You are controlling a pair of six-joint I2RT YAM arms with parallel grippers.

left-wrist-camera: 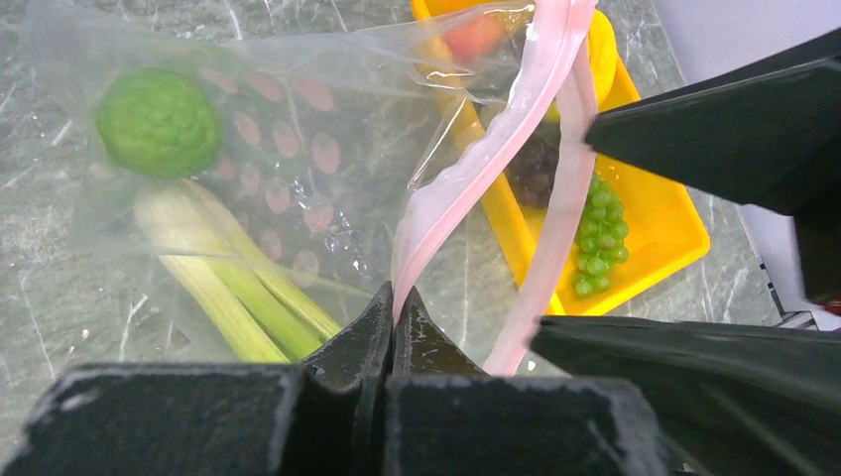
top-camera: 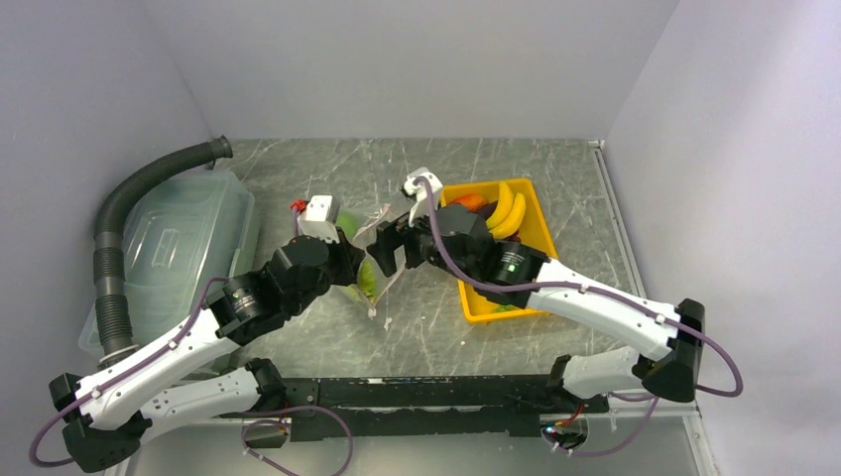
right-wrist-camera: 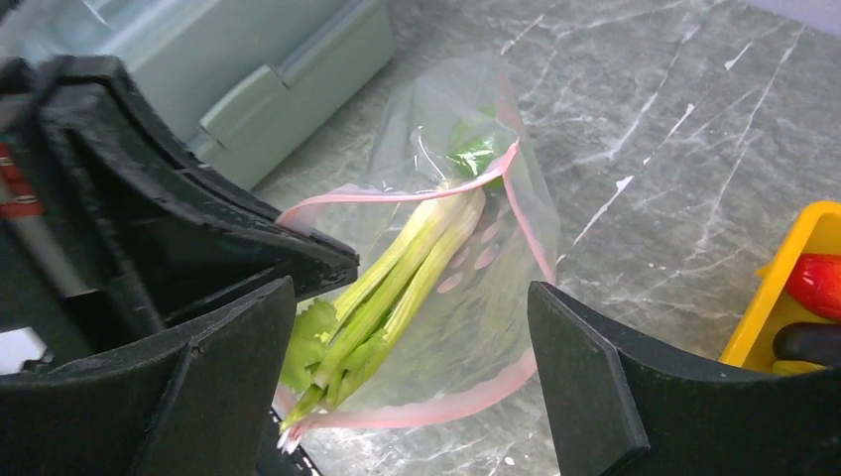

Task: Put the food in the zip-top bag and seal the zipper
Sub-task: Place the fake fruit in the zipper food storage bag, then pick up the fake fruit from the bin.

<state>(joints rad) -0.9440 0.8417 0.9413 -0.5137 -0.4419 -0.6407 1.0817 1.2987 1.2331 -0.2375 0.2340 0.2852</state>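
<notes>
Left tool [left-wrist-camera: 394, 297]: clenched on the zipper [left-wrist-camera: 466, 169], pinching one pink lip right at my fingertips. The strip runs up and away from the pinch.

Zip-top bag [left-wrist-camera: 298, 149] spreads out ahead of this tool. Its mouth is unsealed, with the two pink lips standing apart. Inside, ahead-left of the pinch, is the celery [left-wrist-camera: 228, 283], with one end near the tool. The green round fruit [left-wrist-camera: 159, 121] sits deeper in, past the celery.

Right tool [right-wrist-camera: 412, 293]: released, jaws wide, gripping nothing. The bag mouth sits just ahead of it, framed between my two fingers. I can't tell whether either finger touches the plastic. The left tool is just beside my left finger, at the near lip of the bag.

The rest of the food is outside the bag in the yellow tray [top-camera: 540, 233] on the tabletop [top-camera: 426, 322], off to the right of the right tool. From the left tool it lies ahead-right, beyond the zipper. In it are bananas [top-camera: 506, 208], green grapes [left-wrist-camera: 600, 238] and a red fruit [right-wrist-camera: 818, 283].

Lidded bin [right-wrist-camera: 278, 79] is ahead-left of the right tool, past the left tool.
</notes>
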